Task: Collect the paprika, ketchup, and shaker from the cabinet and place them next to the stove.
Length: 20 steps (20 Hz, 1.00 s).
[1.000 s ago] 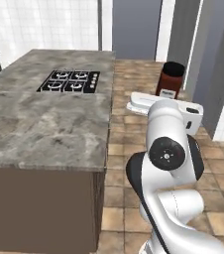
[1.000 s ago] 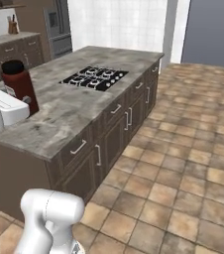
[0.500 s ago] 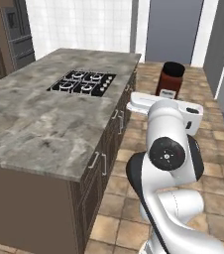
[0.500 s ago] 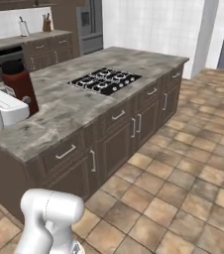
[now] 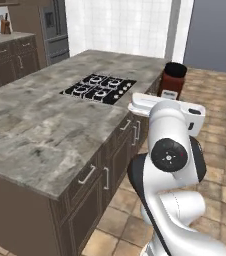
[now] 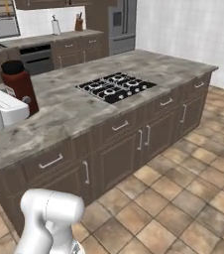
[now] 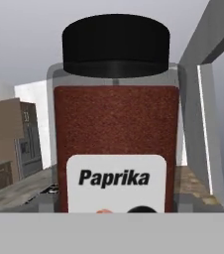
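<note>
— Paprika (image 7: 115, 129) clamped in the end effector (image 5: 167, 103), upright, black cap on top, white label facing the hand camera with the word "Paprika" plain to read.

— Grip wide or narrow?

— Middling, closed around the body of the jar. Fingers themselves hidden behind the white hand and the jar; jar carried off any support, straight out in front of the hand.

— And placed where, against the kitchen?

— Raised at the near end of the island. From the left base camera, just past the corner of the stone surface (image 5: 35, 131), against the tiled floor (image 5: 220, 95). From the right base camera, in front of the near left part of that surface. Over the stone or just beside its edge: cannot tell.

— Stove?

— Black cooktop (image 5: 99, 88) set flat in the middle of the island, four burners, silver knobs in a row along one side. Apart from the jar, farther along the surface, with bare stone between the two.

— Beyond that?

— Dark wooden drawers and doors with silver handles (image 6: 119, 126) along the island front. Farther back, a second run of dark cupboards along the wall with a knife block (image 6: 79, 23) on top, beside a tall steel fridge (image 6: 121, 24).
</note>
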Motion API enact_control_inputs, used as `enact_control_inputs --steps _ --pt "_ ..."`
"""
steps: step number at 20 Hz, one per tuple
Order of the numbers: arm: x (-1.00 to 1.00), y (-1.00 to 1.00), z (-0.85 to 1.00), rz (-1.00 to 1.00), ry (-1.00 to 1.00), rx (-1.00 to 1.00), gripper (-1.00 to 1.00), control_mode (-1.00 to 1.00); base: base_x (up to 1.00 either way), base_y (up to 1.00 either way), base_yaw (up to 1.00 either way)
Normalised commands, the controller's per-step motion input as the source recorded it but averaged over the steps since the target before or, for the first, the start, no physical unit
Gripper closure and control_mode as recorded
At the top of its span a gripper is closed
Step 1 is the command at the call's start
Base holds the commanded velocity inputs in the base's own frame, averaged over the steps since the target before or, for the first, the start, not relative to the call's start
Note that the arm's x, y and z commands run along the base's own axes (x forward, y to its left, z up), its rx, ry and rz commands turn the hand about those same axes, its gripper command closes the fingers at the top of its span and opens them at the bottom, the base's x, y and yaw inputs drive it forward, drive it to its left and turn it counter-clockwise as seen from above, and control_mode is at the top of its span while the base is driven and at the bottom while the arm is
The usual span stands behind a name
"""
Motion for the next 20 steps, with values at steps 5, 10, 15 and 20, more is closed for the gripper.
enact_control_inputs --steps 5,10,15,20 --pt "0.00 0.00 0.00 0.00 0.00 0.00 1.00 1.00 0.48 -0.71 0.37" --pt "0.00 0.00 0.00 0.00 0.00 0.00 1.00 1.00 0.48 -0.72 0.37" --pt "0.00 0.00 0.00 0.00 0.00 0.00 1.00 1.00 0.47 -0.74 0.36" --pt "0.00 0.00 0.00 0.00 0.00 0.00 1.00 1.00 0.37 -0.78 0.36"
